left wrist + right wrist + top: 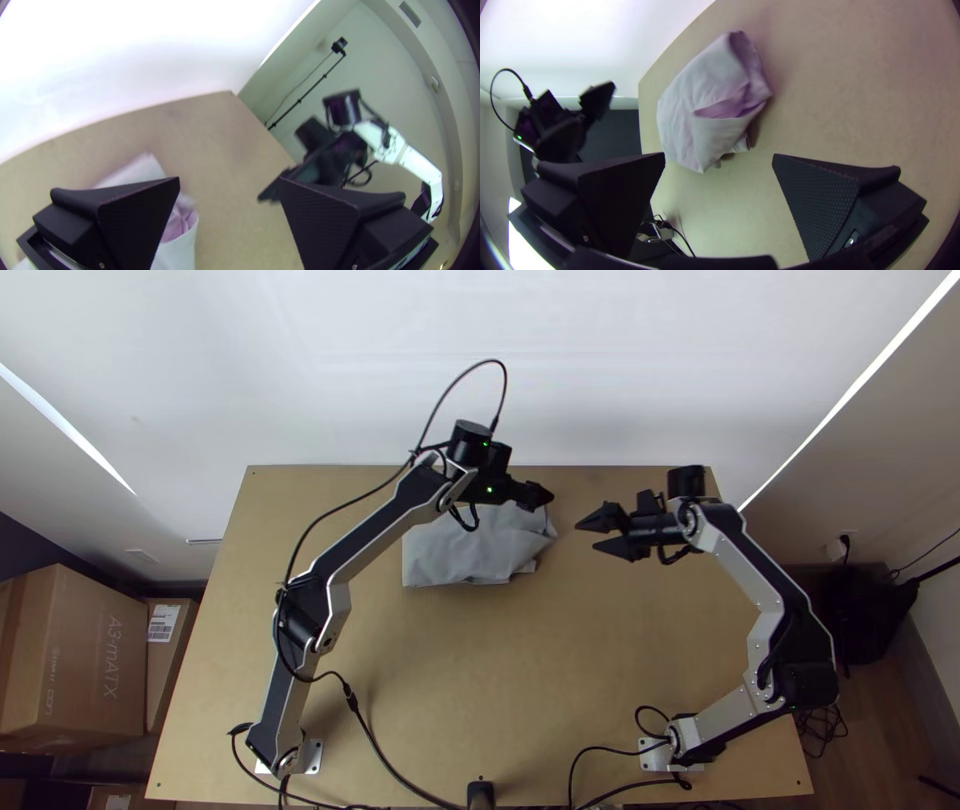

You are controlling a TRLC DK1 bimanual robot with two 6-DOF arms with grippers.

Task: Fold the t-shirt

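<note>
The worktop is carrying the t-shirt, which is lying in a rough, wrinkled packet toward the far edge. This cloth is probably being light, soft and easily crumpled. The left claw and the right claw are both standing apart, gripping nothing. The small loose corner is likely needing a gentle pinch through all its layers.

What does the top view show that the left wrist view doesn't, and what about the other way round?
Top view: cardboard boxes on the floor, and the white plates under the arms' bases.
Left wrist view: a grey vent high up on the room's far side.
Both: the bunched t-shirt, the wooden table, the left gripper and the right gripper.
</note>
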